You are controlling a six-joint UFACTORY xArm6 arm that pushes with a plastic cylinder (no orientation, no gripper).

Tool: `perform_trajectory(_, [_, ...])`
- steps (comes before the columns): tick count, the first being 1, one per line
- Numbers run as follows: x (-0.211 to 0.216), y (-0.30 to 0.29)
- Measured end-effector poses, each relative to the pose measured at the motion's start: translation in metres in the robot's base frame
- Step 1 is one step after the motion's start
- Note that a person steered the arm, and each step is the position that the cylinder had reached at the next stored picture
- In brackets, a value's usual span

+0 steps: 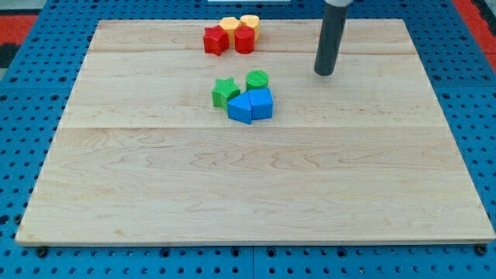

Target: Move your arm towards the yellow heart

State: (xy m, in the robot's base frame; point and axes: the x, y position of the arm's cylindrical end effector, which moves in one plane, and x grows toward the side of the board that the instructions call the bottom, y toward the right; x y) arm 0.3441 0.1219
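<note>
While my tip [324, 73] rests bare, the yellow heart [249, 22] lies well leftward.

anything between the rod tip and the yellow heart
No. In the camera view only bare board lies between my tip and the yellow heart, which sits up and to the view's left.

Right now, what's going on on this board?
My tip rests on the wooden board, touching no block. The yellow heart sits near the view's top, left of my tip, bunched with another yellow block and two red blocks. Lower down, a green star, a green cylinder and two blue blocks form a second cluster.
</note>
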Motion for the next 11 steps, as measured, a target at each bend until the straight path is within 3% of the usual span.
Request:
perform_trajectory(1, [0.027, -0.003])
perform_trajectory(4, [0.027, 0.001])
perform_trajectory(9, [-0.151, -0.005])
perform_trajectory(10, [-0.152, -0.037])
perform_trajectory(11, [-0.146, -0.117])
